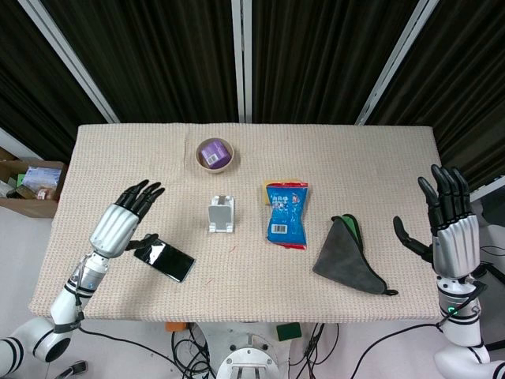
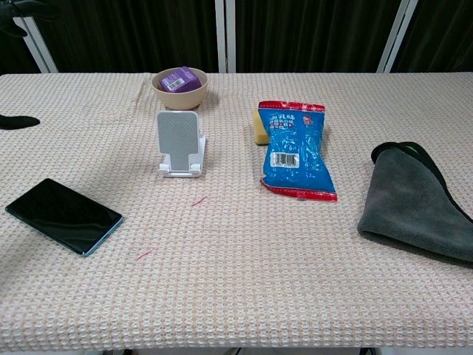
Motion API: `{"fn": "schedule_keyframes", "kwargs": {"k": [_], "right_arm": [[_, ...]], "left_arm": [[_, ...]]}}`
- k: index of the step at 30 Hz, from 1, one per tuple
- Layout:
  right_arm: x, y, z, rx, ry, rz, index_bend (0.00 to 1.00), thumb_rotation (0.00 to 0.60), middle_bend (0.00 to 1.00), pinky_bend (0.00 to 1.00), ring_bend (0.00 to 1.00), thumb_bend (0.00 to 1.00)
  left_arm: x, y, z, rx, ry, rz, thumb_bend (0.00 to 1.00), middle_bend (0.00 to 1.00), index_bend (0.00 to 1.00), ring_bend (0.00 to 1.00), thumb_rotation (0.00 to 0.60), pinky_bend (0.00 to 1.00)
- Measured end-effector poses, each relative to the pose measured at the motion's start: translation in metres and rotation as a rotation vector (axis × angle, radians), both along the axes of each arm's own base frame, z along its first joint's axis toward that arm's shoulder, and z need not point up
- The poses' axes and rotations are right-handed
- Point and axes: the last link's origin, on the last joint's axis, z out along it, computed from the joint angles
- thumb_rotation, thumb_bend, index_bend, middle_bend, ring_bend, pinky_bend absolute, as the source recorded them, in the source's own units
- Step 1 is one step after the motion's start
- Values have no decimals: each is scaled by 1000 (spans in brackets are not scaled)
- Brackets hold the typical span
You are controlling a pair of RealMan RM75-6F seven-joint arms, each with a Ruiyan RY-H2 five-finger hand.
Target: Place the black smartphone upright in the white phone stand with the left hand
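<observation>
Nearest the robot on the left, the black smartphone (image 1: 164, 261) lies flat and face up on the beige woven tablecloth (image 1: 252, 292), angled with one corner toward the near edge. The left hand (image 1: 122, 225) hangs just left of and above it, fingers spread and holding nothing; from the head view its thumb tip reaches toward the phone's far left corner, though I cannot tell whether it touches. In the chest view only the dark thumb shows at the left edge and more fingers in the top left corner. On the near right, a grey folded cloth (image 1: 347, 257) with a green lining showing at its far edge lies on the table. Off the table's right edge, the right hand (image 1: 450, 229) is raised palm-forward, fingers apart and empty.

Further back, near the middle, the white phone stand (image 2: 179, 144) stands upright with its cradle empty, well apart from the phone. Right of it lies a blue snack packet (image 2: 296, 149) with a red top seam, partly covering a yellow sponge (image 2: 259, 130). Farthest, behind the stand, a tan bowl (image 2: 179, 89) holds a purple packaged item (image 2: 177, 78) bearing a white barcode label.
</observation>
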Motion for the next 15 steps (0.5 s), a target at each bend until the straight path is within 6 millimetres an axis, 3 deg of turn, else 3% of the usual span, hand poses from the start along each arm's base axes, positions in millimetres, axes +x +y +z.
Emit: {"fn": "schedule_keyframes", "kwargs": {"k": [9,15], "right_arm": [[-10,3,7,-3,-11,-12,0,600,0,0,0,389],[-20,4,2,28,1,-56,0,600,0,0,0,384]], "left_arm": [[-27,-27,-2,-118,309,-58,132,107,90,45,600,189],[-20,-41,-13,-226,467,-132,133,108,88,44,600,200]]}}
